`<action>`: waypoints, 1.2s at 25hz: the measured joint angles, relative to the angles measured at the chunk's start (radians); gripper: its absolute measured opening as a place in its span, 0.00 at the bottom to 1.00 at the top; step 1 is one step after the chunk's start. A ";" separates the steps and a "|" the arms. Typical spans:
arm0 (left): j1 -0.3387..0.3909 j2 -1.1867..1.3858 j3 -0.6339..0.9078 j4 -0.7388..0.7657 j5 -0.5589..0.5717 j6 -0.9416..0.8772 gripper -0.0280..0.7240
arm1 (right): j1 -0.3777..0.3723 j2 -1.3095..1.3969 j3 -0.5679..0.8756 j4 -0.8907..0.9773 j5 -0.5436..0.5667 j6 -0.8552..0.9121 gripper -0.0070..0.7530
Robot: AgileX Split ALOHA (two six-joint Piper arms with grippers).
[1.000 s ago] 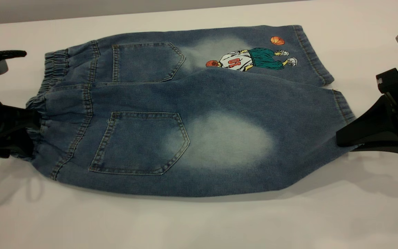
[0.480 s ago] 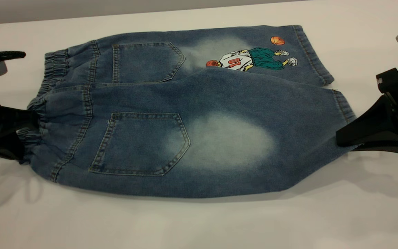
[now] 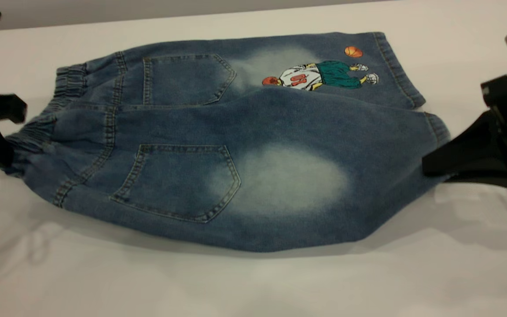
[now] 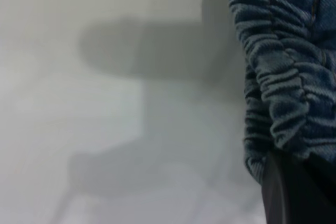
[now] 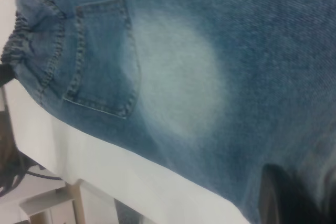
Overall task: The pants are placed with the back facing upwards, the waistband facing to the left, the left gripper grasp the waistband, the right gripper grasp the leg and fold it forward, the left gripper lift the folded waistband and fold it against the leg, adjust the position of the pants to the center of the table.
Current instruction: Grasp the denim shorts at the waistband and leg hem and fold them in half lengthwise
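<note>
Nearest us on the matte white table, the pants lay back-up, soft faded denim. We saw the leg with its pale oval patch raised off the surface, the right gripper clamped on its stitched hem at the right. At the left, the left gripper pinched the puckered elastic waistband. Farther back lay the other leg, its cartoon basketball player wearing a jersey numbered 10.
</note>
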 joint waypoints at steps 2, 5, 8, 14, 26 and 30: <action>0.000 -0.040 0.000 -0.011 0.039 0.000 0.09 | 0.000 -0.032 0.000 -0.001 0.009 0.000 0.03; 0.000 -0.092 0.000 -0.064 0.114 0.008 0.09 | 0.000 -0.103 0.000 -0.004 0.010 0.000 0.03; 0.000 -0.137 0.000 -0.082 0.188 0.016 0.09 | 0.000 -0.185 0.000 -0.021 0.010 0.000 0.03; 0.000 -0.188 -0.043 -0.085 0.277 0.016 0.09 | 0.000 -0.309 -0.032 -0.058 -0.011 0.012 0.03; 0.000 -0.138 -0.227 -0.075 0.286 0.024 0.09 | 0.000 -0.269 -0.232 -0.133 -0.084 0.131 0.03; 0.000 -0.077 -0.262 -0.075 0.285 0.026 0.09 | 0.000 -0.201 -0.313 -0.152 -0.076 0.163 0.03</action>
